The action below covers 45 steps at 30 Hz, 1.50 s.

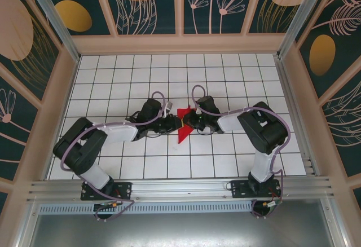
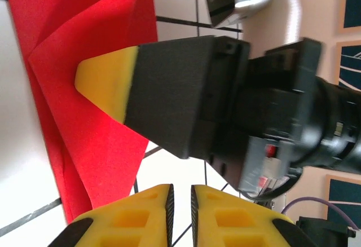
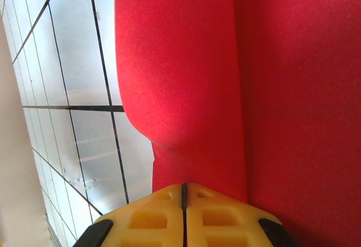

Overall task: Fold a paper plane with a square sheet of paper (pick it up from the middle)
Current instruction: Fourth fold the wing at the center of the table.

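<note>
One red paper (image 1: 181, 134); two arms, left arm (image 1: 113, 131) and right arm (image 1: 256, 126); two claws, left claw (image 1: 176, 124) and right claw (image 1: 190, 122); two yellow fingers (image 2: 135, 219) on each; one tiled worktop (image 1: 169, 72).

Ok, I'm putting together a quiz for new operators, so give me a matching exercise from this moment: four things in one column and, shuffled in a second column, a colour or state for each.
Things:
1. sheet of paper
2. right gripper
3. left gripper
4. table

Colours or states:
A. white tiles with dark grid lines
B. slim gap between its fingers
C. bright red, creased
D. shut on the paper

Pairs: 1-C, 2-D, 3-B, 4-A
</note>
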Motion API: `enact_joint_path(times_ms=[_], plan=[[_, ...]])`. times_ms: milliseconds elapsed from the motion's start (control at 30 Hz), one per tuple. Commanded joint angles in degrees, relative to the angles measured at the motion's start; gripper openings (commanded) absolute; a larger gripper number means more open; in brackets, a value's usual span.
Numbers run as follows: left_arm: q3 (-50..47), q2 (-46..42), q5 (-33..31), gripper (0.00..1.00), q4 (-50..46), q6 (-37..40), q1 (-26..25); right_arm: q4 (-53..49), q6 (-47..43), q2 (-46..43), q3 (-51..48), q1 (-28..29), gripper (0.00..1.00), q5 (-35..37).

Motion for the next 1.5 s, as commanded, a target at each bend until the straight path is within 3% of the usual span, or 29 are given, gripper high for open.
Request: enact_joint_path(times_ms=[0, 333, 567, 767, 1167, 1467], plan=[[-0.3, 2.3, 2.4, 0.2, 4.9, -2.0, -0.1, -8.2, -0.6, 5.2, -2.1, 1.3, 0.09, 4.4], [0.3, 7.6, 5.0, 0.21, 4.7, -0.3, -0.1, -8.9, -0.8, 5.2, -1.8, 1.3, 0.09, 4.5], [2.2, 9.6, 2.6, 0.19, -6.2, 5.4, -0.1, -9.3, -1.1, 5.3, -1.6, 1.3, 0.09, 4.7], [-1.2, 9.4, 1.4, 0.19, -10.0, 8.1, -0.1, -9.8, -1.2, 5.5, -1.4, 1.2, 0.09, 4.8], [0.3, 0.8, 1.1, 0.2, -15.1, 11.7, -0.1, -10.0, -1.3, 5.6, -1.5, 1.2, 0.08, 4.9], [2.4, -2.3, 4.2, 0.22, -10.4, 8.2, -0.2, -9.9, -1.3, 5.8, -1.2, 1.2, 0.08, 4.7]])
